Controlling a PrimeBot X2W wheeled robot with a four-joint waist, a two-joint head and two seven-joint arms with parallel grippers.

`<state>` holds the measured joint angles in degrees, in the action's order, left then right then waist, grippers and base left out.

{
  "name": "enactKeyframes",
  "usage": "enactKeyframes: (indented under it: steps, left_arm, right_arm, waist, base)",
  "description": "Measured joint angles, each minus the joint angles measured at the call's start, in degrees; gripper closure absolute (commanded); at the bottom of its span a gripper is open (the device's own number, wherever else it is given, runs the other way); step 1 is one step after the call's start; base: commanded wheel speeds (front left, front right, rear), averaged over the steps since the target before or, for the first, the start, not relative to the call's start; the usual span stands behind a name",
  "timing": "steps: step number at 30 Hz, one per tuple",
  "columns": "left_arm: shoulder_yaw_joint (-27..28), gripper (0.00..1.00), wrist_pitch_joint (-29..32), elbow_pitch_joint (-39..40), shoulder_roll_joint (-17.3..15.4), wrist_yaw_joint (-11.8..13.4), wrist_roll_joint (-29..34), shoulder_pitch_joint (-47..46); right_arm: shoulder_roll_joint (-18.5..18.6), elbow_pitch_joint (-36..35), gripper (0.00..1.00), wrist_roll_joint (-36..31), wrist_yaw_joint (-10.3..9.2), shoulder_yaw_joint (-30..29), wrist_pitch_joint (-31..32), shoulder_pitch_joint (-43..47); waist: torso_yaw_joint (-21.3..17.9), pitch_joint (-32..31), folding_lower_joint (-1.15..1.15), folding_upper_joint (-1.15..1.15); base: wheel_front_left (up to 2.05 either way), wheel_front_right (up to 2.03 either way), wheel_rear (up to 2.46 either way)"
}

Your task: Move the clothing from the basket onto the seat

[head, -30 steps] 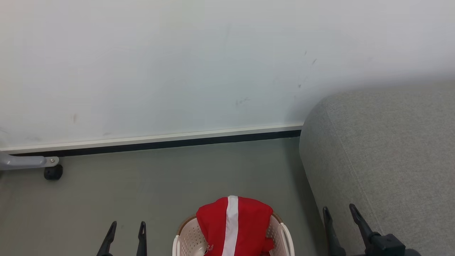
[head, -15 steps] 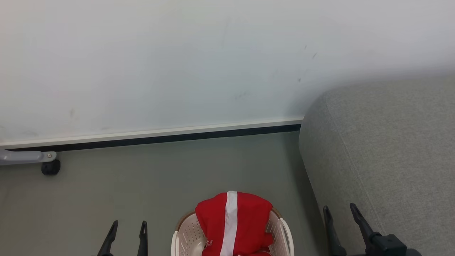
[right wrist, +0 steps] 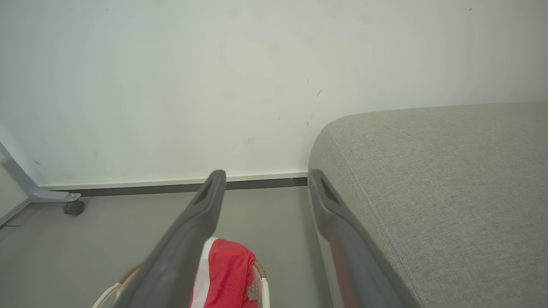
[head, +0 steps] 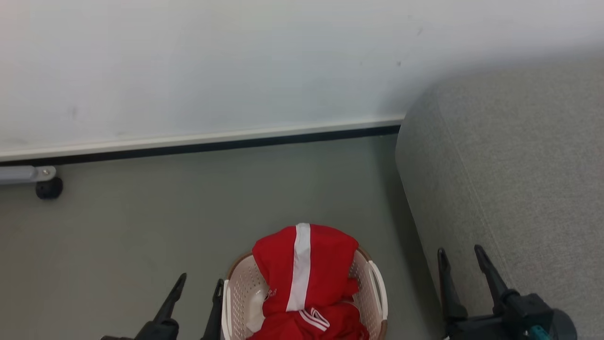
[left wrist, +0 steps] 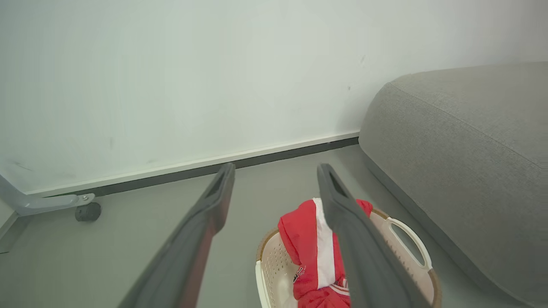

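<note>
Head view: the bright red, white-striped soft clothing (head: pixel 302 264) lies heaped in the cream perforated plastic basket (head: pixel 240 293) at 6 o'clock on the grey floor (head: pixel 141 226). The large grey woven-fabric seat (head: pixel 519 165) sits at 3 o'clock. The left end effector (head: pixel 201 278) at 7 o'clock and the right end effector (head: pixel 460 249) at 5 o'clock gape, empty.

Left wrist view: the left end effector is spread wide, with the basket at 5 o'clock.

Right wrist view: the right end effector is parted and empty, with the clothing at 7 o'clock and the seat at 4 o'clock.

The clothing (head: pixel 302 274) is bright red with a broad white stripe and thin white lines. The basket (head: pixel 238 297) is cream-white, perforated, brown-rimmed. The seat (head: pixel 519 165) is grey woven fabric, the floor (head: pixel 188 212) grey-green, the wall (head: pixel 236 61) off-white. The left pincer (head: pixel 201 279) and right pincer (head: pixel 460 250) are dark grey.
</note>
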<state>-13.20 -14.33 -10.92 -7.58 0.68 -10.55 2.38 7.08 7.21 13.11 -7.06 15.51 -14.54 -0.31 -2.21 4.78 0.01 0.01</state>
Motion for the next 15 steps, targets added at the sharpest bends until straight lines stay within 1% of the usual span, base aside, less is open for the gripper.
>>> enactKeyframes:
  steps: [8, 15]
  left_arm:
    - [-2.7, 0.0, 0.0, -4.0, 0.1, -1.8, 1.3, -4.1]
    - [-5.4, 0.0, 1.5, -7.9, 0.6, -3.3, 3.4, -8.3]
  right_arm:
    - [-0.2, -3.4, 0.0, -2.3, 0.0, -0.1, 0.0, -3.7]
    - [-0.3, -5.8, 0.0, -2.9, -0.01, -0.9, 0.0, -6.4]
  waist:
    - [-1.4, 5.6, 0.01, 0.0]
    - [-3.3, 10.6, 0.01, 0.0]
  base:
    - [0.0, 0.0, 0.0]
    - [0.0, 0.0, 0.0]
